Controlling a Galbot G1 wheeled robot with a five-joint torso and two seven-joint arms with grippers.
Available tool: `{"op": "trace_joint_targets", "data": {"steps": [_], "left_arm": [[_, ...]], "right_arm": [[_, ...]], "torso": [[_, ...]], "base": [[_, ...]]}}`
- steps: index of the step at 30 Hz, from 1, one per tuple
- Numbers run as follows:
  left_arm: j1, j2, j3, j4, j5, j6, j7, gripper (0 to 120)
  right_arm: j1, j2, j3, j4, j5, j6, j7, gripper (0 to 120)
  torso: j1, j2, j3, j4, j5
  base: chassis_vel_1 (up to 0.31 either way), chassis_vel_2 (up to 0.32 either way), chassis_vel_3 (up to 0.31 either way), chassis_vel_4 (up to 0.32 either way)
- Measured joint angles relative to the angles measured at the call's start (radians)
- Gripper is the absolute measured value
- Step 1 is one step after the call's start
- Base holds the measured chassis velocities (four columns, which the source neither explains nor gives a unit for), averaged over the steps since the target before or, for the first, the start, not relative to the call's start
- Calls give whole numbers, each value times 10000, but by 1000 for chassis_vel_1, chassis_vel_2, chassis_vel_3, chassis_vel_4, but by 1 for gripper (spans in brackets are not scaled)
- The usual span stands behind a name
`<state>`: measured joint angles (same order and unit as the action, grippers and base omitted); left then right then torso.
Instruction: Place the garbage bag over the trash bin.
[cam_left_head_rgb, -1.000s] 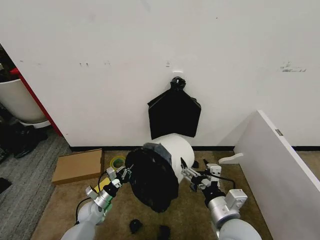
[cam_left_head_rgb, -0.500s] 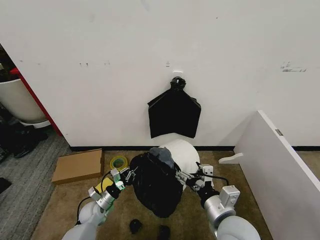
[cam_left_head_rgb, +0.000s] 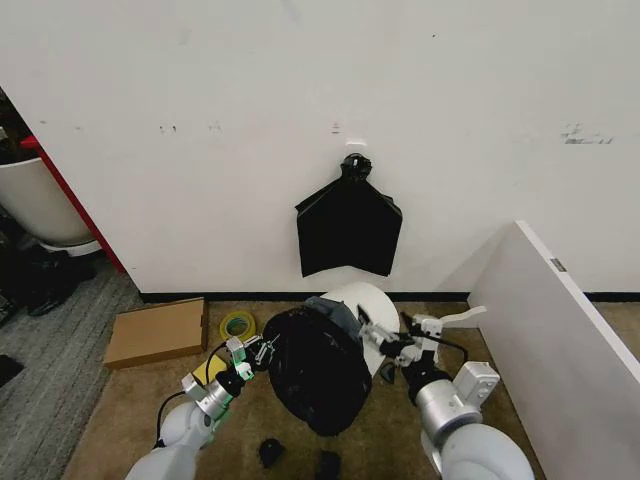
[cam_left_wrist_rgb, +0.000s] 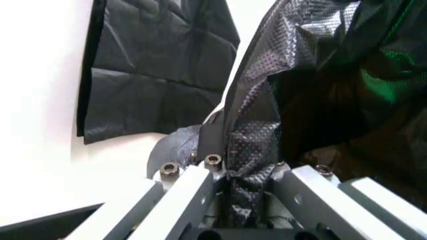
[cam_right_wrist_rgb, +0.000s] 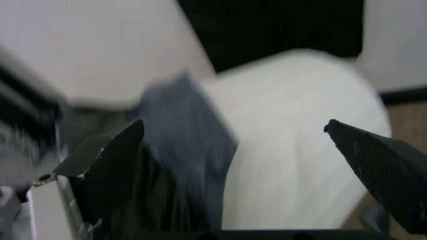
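- You have the garbage bag (cam_left_head_rgb: 318, 368) in the lower centre of the head view, hanging as a loose black mass over the near side of the trash bin (cam_left_head_rgb: 368, 304), which shows cream-white behind and above it.
- Your left tool (cam_left_head_rgb: 258, 351) sits at the bag's left edge. In the left wrist view a pleat of film (cam_left_wrist_rgb: 250, 150) is clenched between its fingers, so this side is held.
- Your right tool (cam_left_head_rgb: 385, 345) sits at the bag's right edge, against the bin's wall. In the right wrist view its fingers (cam_right_wrist_rgb: 110, 155) stand spread, with dark film beside one of them; I judge this side released, though the view is blurred.
- Handling judgement: the film is thin, light, limp and slippery. It will sag and fold wherever you are not holding it, and may tear if dragged hard over the rim.
- Take hold at the mouth hem, on opposite sides, not in the body of the bag.
- The flat black bundle (cam_left_head_rgb: 348, 228) on the wall, upper centre, is not your workpiece.
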<state>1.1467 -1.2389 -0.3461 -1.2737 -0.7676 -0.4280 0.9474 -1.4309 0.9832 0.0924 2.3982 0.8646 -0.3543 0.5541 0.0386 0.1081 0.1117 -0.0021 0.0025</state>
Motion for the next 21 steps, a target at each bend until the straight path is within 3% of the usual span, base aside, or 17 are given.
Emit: {"op": "trace_joint_targets", "data": {"steps": [2, 7, 21], "left_arm": [[39, -1, -6, -57, 19, -15, 11, 0], [111, 2, -35, -148, 20, -17, 42, 0], [130, 14, -84, -183, -8, -56, 350, 0]], "right_arm": [[174, 20, -21, -31, 94, -723, 124, 100], [400, 75, -116, -190, 156, -1249, 219, 100], [881, 129, 101, -963, -74, -478, 285, 100]], "torso": [[0, 0, 0, 1, 0], [0, 0, 0, 1, 1], [0, 0, 0, 1, 1]], "base": [[0, 0, 0, 0], [0, 0, 0, 0], [0, 0, 0, 0]]}}
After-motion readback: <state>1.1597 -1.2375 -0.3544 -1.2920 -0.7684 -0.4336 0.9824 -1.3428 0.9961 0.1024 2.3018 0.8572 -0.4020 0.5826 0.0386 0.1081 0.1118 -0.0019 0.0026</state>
